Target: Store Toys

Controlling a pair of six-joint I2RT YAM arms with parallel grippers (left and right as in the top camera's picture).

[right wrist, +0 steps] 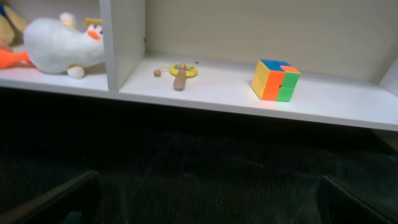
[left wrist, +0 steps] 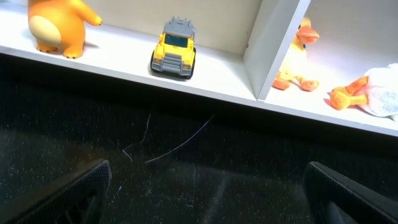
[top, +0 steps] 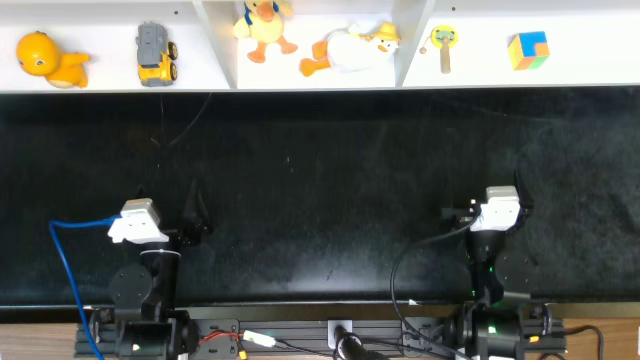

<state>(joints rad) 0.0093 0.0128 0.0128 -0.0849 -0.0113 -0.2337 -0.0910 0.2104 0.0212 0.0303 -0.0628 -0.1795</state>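
Top view: the counter point(top: 330, 190) is backed by the shelf point(top: 220, 45), with three bays and two toys stowed per bay. The white duck point(top: 350, 47) and yellow duck point(top: 264, 25) are in the middle, the orange figure point(top: 50, 58) and truck point(top: 156, 53) on the left, the cube point(top: 528, 50) and rattle point(top: 442, 42) on the right. Storing is judged complete. The left end effector point(left wrist: 206, 171) and right end effector point(right wrist: 209, 180) are held wide open with nothing gripped, low over the counter near the bases and well apart from every toy.

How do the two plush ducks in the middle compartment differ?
The yellow duck sits upright; the white duck lies down. In the middle compartment, the yellow duck is at the left and the white duck at the right. Both have orange feet.
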